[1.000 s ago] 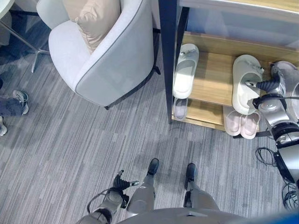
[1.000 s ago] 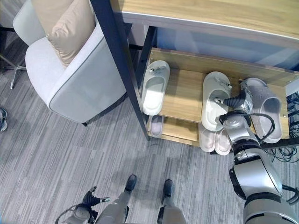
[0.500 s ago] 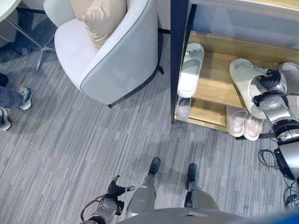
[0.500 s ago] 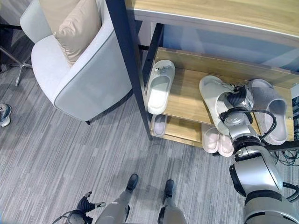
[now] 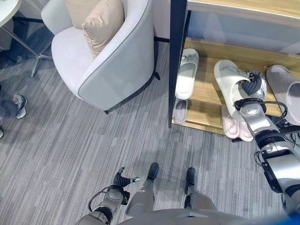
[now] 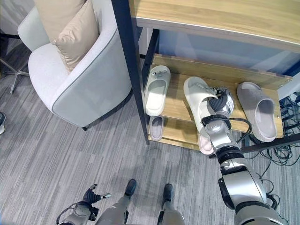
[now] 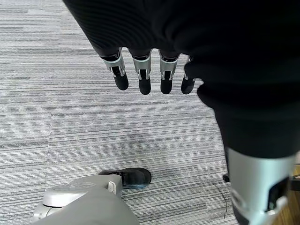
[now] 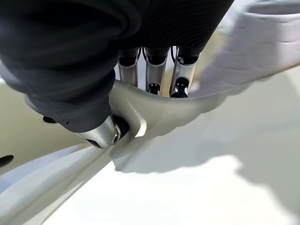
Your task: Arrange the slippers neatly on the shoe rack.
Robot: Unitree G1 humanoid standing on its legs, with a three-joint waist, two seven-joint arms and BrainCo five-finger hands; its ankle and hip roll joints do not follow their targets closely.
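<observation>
On shoe rack (image 6: 187,101), right hand (image 6: 220,104) fingers (image 8: 154,70) pinch slipper (image 6: 199,96) strap

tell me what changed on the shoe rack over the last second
The right hand, shut on the cream slipper, has carried it left along the middle shelf, toward the white slipper by the post, and turned it askew. The grey slipper, white slipper and pink pair below stayed put. The left hand still hangs open.
</observation>
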